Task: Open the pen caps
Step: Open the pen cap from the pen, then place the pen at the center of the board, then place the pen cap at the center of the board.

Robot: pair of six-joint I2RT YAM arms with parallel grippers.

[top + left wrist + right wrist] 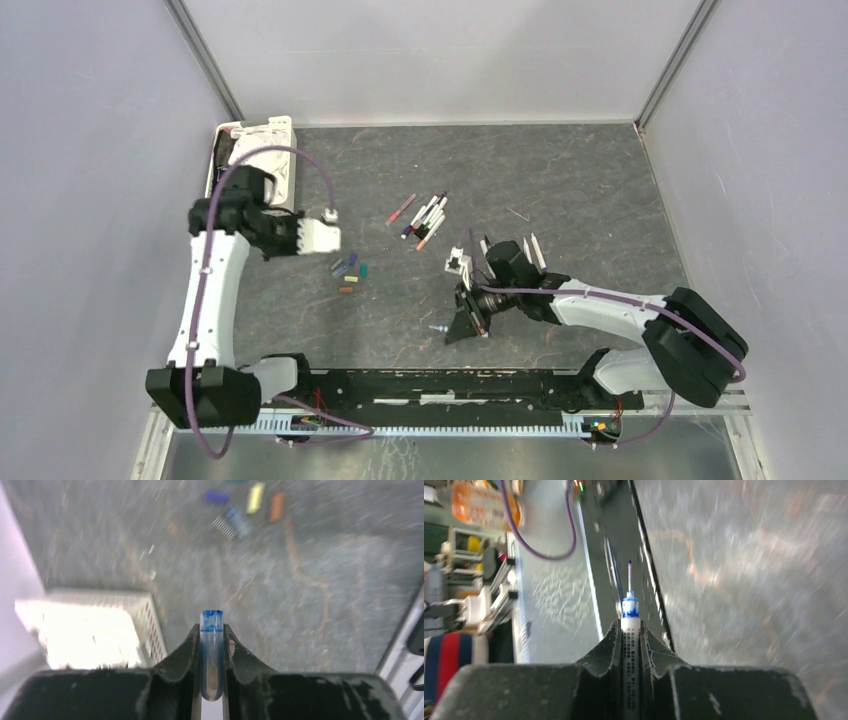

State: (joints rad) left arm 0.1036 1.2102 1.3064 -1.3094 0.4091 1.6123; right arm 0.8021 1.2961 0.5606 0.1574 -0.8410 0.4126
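Left pincer (212,630): clenched on a stubby blue-tinted cap (211,645). The cap sits lengthwise between the jaws, with its blue end poking just past the tips. It is held clear of the surface (580,190) on the left side, near the white basket (95,630).

Right pincer (629,630): clenched on a white-barrelled pen (630,622), gripped on the barrel just behind the blue collar. The thin nib is bare and points away from the jaws. In the top view this arm is low at centre, with the nib aimed toward the left side.

Reading: cap and pen are well apart, one in each pincer, so this pair looks separated. Gripping barrel and cap separately lets the arms pull along the pen's axis.

Loose caps (352,270) lie in a small cluster on the surface, just right of the left arm's wrist. Purple, blue, yellow-green and orange show in the left wrist view. This is the likely drop spot for the held cap.

Heap of pens (426,218) lies beyond centre and shows coloured ends. Whether they are capped is too small to tell. Both wrist views are blurred.

Next, as judged: release the cap by the cluster, set the pen aside, fetch another.
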